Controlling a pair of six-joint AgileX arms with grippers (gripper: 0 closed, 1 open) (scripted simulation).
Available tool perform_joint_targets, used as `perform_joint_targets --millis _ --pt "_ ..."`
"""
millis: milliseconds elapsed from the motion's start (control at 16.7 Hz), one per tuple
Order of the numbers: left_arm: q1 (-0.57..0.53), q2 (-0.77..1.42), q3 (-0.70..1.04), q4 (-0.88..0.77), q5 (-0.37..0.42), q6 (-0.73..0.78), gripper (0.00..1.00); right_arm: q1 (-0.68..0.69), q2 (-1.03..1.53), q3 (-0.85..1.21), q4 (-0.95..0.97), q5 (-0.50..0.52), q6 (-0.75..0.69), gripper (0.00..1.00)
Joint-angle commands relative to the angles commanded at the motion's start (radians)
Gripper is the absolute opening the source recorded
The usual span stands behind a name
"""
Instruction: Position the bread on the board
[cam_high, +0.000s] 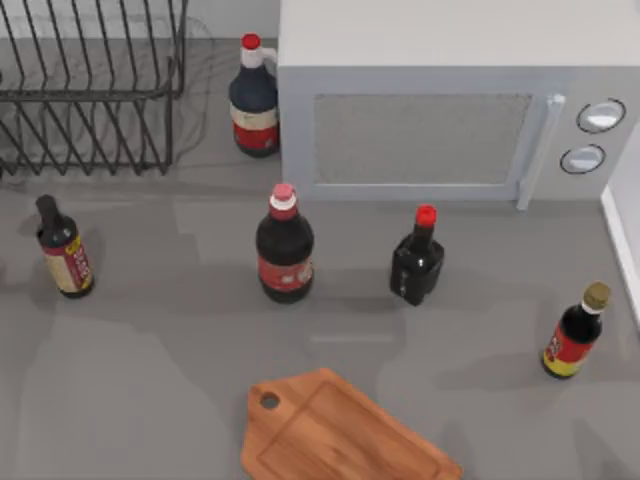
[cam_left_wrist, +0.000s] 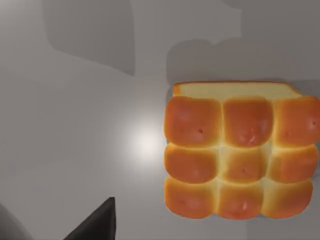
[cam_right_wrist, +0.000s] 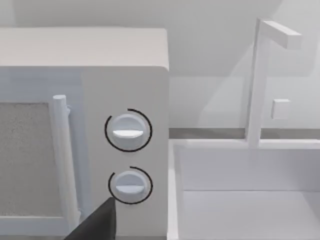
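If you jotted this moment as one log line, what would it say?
stage: start | bread: on table, under left gripper | board: bare, near table edge | right gripper: facing microwave

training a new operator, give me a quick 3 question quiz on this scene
1. True or false: the bread already lies on the board.
2. How many bottles stand on the table in the top view?
3. What does the right wrist view face: A) dish rack B) microwave and sink C) board?

Key: 1 false, the bread lies on bare grey table under the left wrist camera. 2 five. 3 B.
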Motion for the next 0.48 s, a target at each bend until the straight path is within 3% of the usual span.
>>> perform_joint_targets --millis 480 --pt "0.011 0.047 -0.047 0.095 -0.001 0.011 1.00 0.000 0.000 0.000 0.000 0.000 0.000 1.00"
